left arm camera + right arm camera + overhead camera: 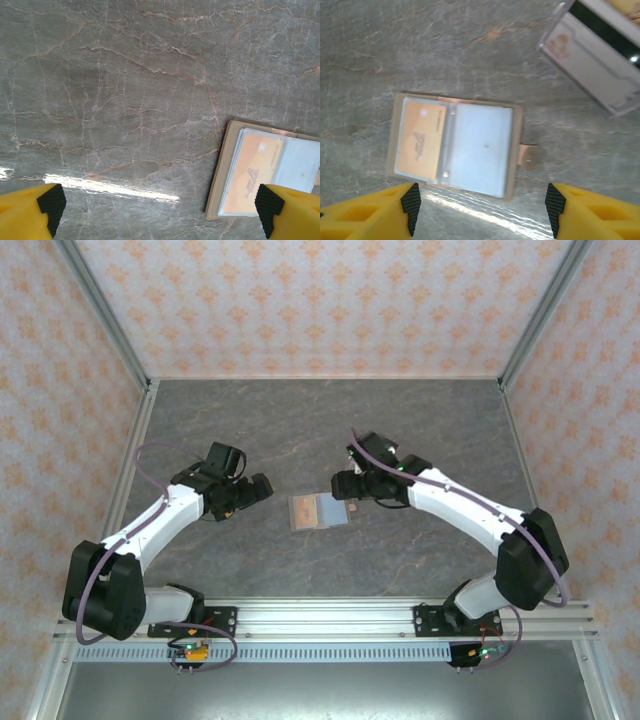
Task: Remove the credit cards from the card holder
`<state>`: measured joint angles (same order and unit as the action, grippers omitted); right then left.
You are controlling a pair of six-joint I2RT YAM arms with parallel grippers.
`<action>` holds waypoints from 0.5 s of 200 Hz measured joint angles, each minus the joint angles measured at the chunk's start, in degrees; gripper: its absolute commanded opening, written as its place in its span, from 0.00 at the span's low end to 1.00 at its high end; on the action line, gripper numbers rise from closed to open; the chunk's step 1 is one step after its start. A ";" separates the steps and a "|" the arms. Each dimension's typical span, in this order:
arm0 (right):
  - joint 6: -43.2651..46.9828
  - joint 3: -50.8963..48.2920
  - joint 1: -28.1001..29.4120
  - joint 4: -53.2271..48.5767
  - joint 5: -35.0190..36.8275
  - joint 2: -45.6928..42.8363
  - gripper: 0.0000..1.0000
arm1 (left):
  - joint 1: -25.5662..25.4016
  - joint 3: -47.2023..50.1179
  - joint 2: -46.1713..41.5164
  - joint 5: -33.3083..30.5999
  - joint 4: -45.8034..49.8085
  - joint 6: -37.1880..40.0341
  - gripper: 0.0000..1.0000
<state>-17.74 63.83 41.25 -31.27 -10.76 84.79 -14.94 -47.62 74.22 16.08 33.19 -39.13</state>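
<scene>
card holder lies open flat on the grey table, between the two arms | one orange credit card sits in the sleeve on the half away from the brown tab | left gripper fingers wide apart, empty, beside the holder | right gripper fingers apart, empty, near the holder

Left arm: is reaching from its base inward toward the middle, wrist pointing right.
Left gripper: is standing with jaws spread wide, yellow fingers far apart, holding nothing.
Right arm: is bending inward, wrist pointing left.
Right gripper: is facing down, jaws apart, gripping nothing.
</scene>
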 measured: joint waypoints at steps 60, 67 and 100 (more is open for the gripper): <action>-11.67 0.02 2.84 9.33 -4.33 11.93 0.49 | 0.00 0.00 0.09 2.23 -0.35 -0.04 1.00; -12.66 0.02 2.84 10.56 -5.22 12.94 0.48 | 0.00 0.02 0.09 2.60 -0.50 -0.04 1.00; -15.04 0.48 3.26 13.14 -6.71 16.96 0.48 | 0.00 0.02 0.59 3.50 -0.90 -0.13 1.00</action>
<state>-32.77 64.31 44.51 -18.13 -17.47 101.75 -14.94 -47.59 74.81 19.57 32.29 -39.27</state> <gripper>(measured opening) 0.479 0.999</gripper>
